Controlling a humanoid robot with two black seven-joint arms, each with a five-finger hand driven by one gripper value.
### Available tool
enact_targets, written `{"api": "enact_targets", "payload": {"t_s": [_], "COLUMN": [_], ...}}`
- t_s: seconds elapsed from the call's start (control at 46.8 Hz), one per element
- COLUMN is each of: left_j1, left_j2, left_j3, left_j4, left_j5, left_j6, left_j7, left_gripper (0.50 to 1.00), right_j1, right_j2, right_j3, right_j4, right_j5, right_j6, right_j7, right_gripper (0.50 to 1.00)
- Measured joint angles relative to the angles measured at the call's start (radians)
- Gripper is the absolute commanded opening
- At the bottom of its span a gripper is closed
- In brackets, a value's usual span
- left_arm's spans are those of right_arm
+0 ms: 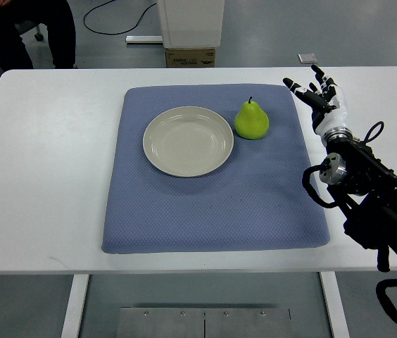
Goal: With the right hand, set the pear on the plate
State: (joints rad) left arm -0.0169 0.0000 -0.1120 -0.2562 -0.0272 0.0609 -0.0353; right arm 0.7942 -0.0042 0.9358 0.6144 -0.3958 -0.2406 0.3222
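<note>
Black-and-white robotic right hand (317, 90), fingers apart and empty, hovers off the blue mat (212, 211), right of the upright green pear (252, 120) standing just beside the round cream plate (188, 141), positioned for reach.

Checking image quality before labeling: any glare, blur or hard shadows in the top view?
Top view: even, diffuse light; pear, plate and right hand all sharp; only a soft shadow around the blue mat; faint sheen on the white table, no blown-out glare.

- Blue mat (212, 211): woven cloth, dimpled and matt.
- Plate (188, 141): smooth, cream, ceramic-looking, faint sheen.
- Pear (252, 120): glossy green, plastic-looking skin.
- Desk (51, 176): smooth white matt top.
</note>
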Motion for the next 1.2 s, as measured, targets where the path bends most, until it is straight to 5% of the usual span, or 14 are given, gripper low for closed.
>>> {"api": "enact_targets", "payload": {"t_s": [1.197], "left_j1": [0.0], "left_j2": [0.0], "left_j3": [0.0], "left_j4": [0.0], "left_j5": [0.0], "left_j6": [0.0], "left_j7": [0.0], "left_gripper": [1.0], "right_j1": [0.025], "right_j2": [0.001], "right_j3": [-0.068], "right_j4": [0.002], "right_j5": [-0.002], "right_j6": [0.015], "right_j7": [0.023], "right_gripper": [1.0]}}
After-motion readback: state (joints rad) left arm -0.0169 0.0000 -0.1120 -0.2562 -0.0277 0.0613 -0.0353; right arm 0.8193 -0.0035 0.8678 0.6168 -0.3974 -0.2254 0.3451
